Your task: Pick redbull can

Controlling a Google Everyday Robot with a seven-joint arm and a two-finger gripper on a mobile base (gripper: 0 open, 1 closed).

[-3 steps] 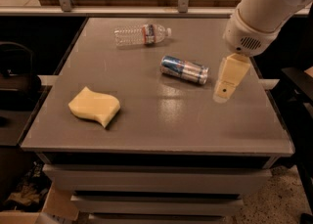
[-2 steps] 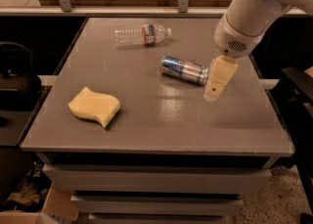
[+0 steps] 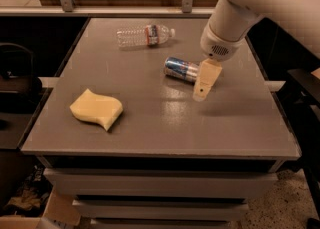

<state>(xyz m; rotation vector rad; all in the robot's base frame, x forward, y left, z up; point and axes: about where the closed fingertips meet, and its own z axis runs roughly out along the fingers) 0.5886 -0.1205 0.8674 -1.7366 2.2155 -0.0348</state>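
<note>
The redbull can (image 3: 180, 69) lies on its side on the grey table (image 3: 240, 118), right of centre, blue and silver with a small red mark. My gripper (image 3: 204, 84) hangs from the white arm just right of the can, its cream fingers (image 3: 206, 76) pointing down and covering the can's right end. I cannot tell whether it touches the can.
A clear plastic water bottle (image 3: 144, 35) with a red-blue label lies on its side at the back of the table. A yellow sponge (image 3: 96, 108) sits at the front left. A white counter with metal posts runs behind the table. A dark chair stands at the right.
The arm and gripper have moved left, from beside the can's right end to over it. The can, bottle and sponge have not moved.
</note>
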